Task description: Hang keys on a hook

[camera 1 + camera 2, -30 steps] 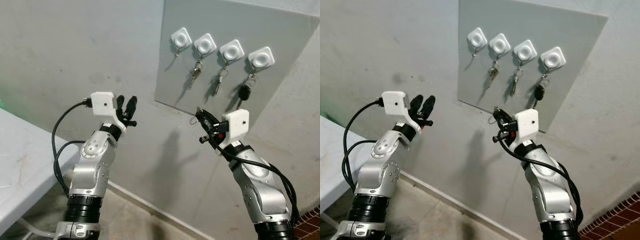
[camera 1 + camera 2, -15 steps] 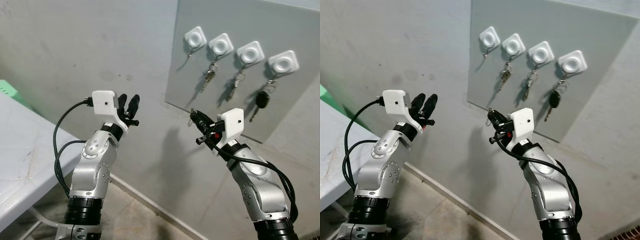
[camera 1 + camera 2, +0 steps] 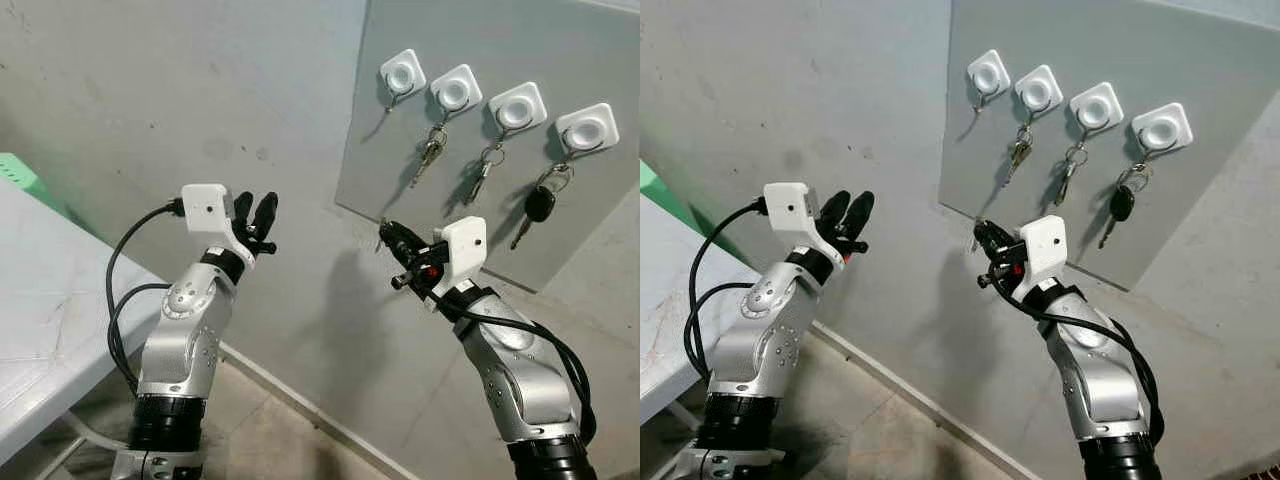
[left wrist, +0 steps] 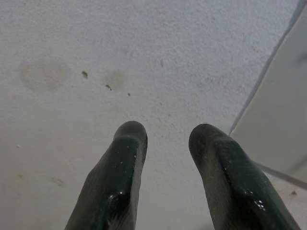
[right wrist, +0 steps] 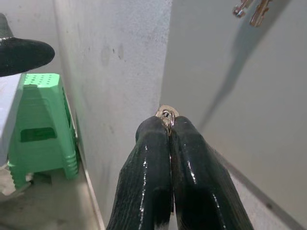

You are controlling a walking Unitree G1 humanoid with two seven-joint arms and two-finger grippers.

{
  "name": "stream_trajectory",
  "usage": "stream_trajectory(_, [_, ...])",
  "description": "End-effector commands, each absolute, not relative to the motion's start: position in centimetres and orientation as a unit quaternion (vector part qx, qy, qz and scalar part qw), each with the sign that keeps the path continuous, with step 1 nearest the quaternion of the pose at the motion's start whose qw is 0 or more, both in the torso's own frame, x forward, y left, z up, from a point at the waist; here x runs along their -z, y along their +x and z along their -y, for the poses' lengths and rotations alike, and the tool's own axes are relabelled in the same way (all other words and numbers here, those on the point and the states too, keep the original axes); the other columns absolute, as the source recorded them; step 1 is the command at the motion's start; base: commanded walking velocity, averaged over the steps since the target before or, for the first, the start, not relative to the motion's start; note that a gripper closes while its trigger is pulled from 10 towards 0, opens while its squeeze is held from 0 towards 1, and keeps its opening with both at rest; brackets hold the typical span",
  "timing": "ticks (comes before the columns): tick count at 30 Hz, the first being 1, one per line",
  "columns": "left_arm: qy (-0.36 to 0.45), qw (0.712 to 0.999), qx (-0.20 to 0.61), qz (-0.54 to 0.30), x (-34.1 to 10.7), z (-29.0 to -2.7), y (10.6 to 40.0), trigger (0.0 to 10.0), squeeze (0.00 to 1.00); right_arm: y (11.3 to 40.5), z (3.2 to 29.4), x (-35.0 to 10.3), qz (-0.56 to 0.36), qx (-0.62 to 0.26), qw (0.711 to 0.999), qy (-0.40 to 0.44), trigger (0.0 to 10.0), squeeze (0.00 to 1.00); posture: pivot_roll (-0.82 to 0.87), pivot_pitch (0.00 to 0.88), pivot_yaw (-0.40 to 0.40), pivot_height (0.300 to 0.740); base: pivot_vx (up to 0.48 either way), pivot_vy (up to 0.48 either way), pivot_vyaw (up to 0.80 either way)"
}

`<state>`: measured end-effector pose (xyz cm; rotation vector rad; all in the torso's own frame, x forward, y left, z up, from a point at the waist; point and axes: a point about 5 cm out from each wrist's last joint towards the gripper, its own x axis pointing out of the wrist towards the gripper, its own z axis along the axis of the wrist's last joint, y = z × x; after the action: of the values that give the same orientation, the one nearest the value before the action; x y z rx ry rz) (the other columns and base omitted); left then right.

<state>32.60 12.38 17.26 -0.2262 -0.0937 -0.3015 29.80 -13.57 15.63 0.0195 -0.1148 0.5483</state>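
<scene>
The right gripper (image 5: 168, 125) pinches a key (image 5: 166, 115) by its head below the board's (image 3: 600, 40) lower edge; small, stiff, slippery, so its hole must stay free for the empty hook (image 3: 402, 73).

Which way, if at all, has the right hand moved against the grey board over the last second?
Yes. Against the board, the right hand has shifted left, toward the lower-left corner, below the empty hook.

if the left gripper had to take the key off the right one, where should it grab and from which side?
Probably the ring. The right gripper is shut on the key, so only its ring end pokes past the fingertips, toward the grey board. The left gripper, open, could come in from the robot's left, across those tips. Little metal is exposed, so it looks a marginal pinch.
</scene>
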Motion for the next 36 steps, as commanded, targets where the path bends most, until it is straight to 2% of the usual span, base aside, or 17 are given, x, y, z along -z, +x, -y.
stream_trajectory(1, [-0.100,0.981,0.159,0.054,-17.5,-12.2,32.3,10.0,0.00,29.4,13.7,-16.5,0.086,-0.273,0.958,0.015,10.0,0.00,0.13,0.000,-0.075,0.736,0.000,0.000,0.00])
stream_trajectory(21, [-0.116,0.979,0.160,0.043,-17.0,-12.4,32.0,10.0,0.00,28.9,15.8,-16.3,0.109,-0.200,0.972,0.050,10.0,0.00,0.13,0.000,-0.071,0.736,0.000,0.000,0.00])
stream_trajectory(36, [-0.119,0.979,0.159,0.041,-17.0,-12.5,32.1,10.0,0.00,28.7,15.6,-16.4,0.113,-0.199,0.972,0.059,10.0,0.00,0.13,0.000,-0.067,0.736,0.000,0.466,0.00])
